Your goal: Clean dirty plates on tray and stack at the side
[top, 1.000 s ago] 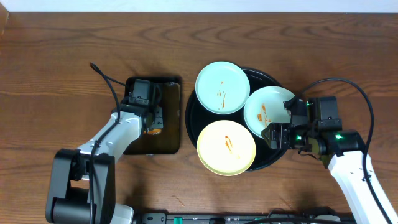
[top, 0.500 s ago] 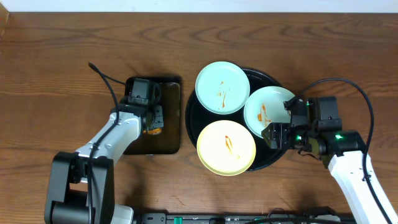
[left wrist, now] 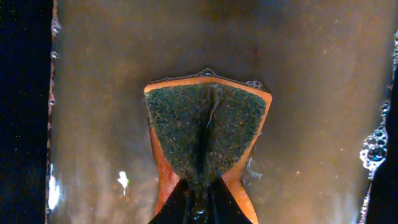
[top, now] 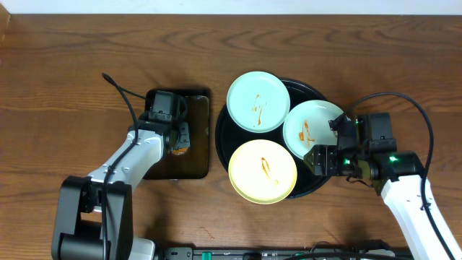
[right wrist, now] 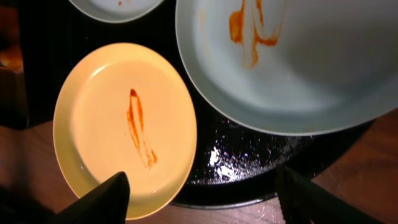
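Note:
Three sauce-smeared plates lie on the round black tray (top: 223,134): a mint one (top: 258,101) at the back left, a mint-white one (top: 310,127) at the right and a yellow one (top: 263,171) in front. My left gripper (left wrist: 199,200) is shut on an orange sponge (left wrist: 206,127) with a green scouring face, which is pinched into a fold over the small rectangular tray (top: 195,155). My right gripper (right wrist: 202,200) hangs open over the round tray's front rim (right wrist: 249,158), between the yellow plate (right wrist: 124,124) and the mint-white plate (right wrist: 298,56), with nothing between its fingers.
The rectangular tray's floor (left wrist: 93,93) is wet and soapy, with bubbles along its sides. Bare wooden table (top: 72,72) surrounds both trays. A cable (top: 123,90) trails behind my left arm.
My left gripper has closed on the sponge, squeezing it into a fold. The right gripper has barely moved and stays open.

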Controlling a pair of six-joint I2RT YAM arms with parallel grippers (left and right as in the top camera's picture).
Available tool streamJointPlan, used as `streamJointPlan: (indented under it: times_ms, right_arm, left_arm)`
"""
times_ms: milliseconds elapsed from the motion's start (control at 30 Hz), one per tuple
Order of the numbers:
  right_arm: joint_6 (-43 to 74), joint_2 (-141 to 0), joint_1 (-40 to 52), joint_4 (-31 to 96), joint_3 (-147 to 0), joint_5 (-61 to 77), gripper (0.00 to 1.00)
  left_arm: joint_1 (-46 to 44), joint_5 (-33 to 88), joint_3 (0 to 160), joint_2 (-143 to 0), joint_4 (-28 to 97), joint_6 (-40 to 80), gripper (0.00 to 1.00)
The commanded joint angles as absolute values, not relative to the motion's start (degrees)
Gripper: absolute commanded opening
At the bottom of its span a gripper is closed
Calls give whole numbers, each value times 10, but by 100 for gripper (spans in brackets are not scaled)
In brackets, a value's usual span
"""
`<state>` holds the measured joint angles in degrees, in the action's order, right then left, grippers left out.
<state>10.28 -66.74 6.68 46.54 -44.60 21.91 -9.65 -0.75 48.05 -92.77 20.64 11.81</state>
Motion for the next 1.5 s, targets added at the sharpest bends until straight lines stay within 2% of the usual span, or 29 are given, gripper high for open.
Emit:
streamJointPlan:
  times_ms: [0,100,233,333,500,800,1100,1200,1333,1467]
  right_arm:
    - [109,-667,72,475,-457,225,69]
    - [109,-667,72,482,-455,225,59]
    - [109,-669,72,476,-442,225,54]
    - [109,-677,72,462,-424,230,50]
    - [110,-700,85,415,-398,260,38]
    - [129,-781,149,326,-380,256,36]
    - [178,-846,163,318,-380,210,29]
    - [184,-846,168,312,-380,210,22]
    - [184,-846,171,310,-380,204,2]
    - [185,-847,177,304,-378,199,1]
  left_arm:
    - [-98,-7,497,-915,224,118,8]
    - [-98,-6,505,-889,258,142,7]
    - [-98,12,505,-856,309,166,7]
    - [-98,34,505,-851,315,166,7]
    - [-98,54,505,-851,297,166,7]
    - [-98,54,505,-851,286,166,7]
    - [-98,54,505,-851,286,166,8]
    - [-98,54,505,-851,286,166,8]
    - [-98,54,505,-851,277,166,7]
    - [-98,53,505,-849,245,164,7]
